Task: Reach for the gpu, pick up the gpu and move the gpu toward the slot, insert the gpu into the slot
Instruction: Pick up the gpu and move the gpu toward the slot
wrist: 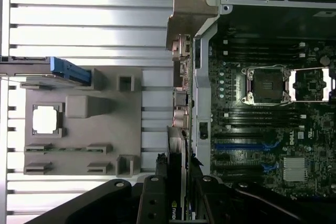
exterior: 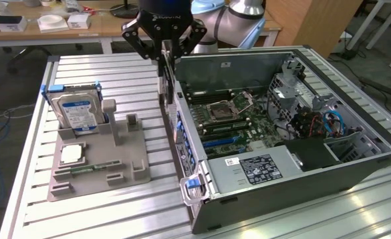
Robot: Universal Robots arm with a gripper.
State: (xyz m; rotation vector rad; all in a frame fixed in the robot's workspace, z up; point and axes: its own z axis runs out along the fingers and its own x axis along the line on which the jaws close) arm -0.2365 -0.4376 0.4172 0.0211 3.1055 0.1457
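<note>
PC case (exterior: pixel 282 169) open on desk (exterior: pixel 82 214), board (exterior: pixel 248 119) facing up. Pincer (exterior: pixel 165 52) pinching gpu (exterior: pixel 163 79) by top edge; card hangs edge-on, long axis approx. horizontal, at case rear wall. Blue slot (exterior: pixel 221 141) inside case, lower and toward exterior view's right of card, apart. Not yet seated.

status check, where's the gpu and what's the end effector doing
end effector shut on gpu, card held edge-on. gpu above computer case rear wall, not seated in blue slots. case wall under the card; nothing else seen in the way.
</note>
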